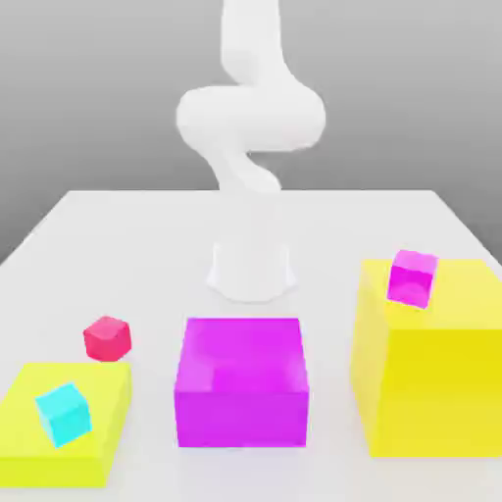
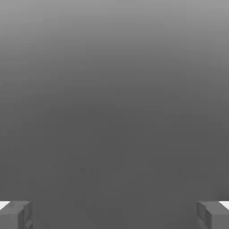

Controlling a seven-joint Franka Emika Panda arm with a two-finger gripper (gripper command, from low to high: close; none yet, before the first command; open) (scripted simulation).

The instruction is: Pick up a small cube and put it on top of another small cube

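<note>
Nearest the camera, along the lower edge of the exterior view, sit 3 big blocks: a low yellow block (image 1: pixel 98 417) at lower left, a large magenta block (image 1: pixel 241 382) at lower centre, and a tall yellow block (image 1: pixel 436 363) at lower right. On the low yellow block rests the small cyan cube (image 1: pixel 64 413), turned at an angle. Just behind that block, on the white bench (image 1: pixel 147 245), lies the small red-pink cube (image 1: pixel 107 337), apart from the cyan one. A small magenta cube (image 1: pixel 412 277) sits on the tall yellow block.

No step of the stacking looks begun; this reads as the start, with the approach to the red-pink cube ahead. That move calls for swinging toward the left of the frame and descending over the cube.

Behind the blocks, the white arm (image 1: pixel 250 118) rises from its base at centre and folds over high in the frame. In the hand view the gripper (image 2: pixel 114 214) is released, its fingers (image 2: pixel 15 214) spread wide, nothing between them.
</note>
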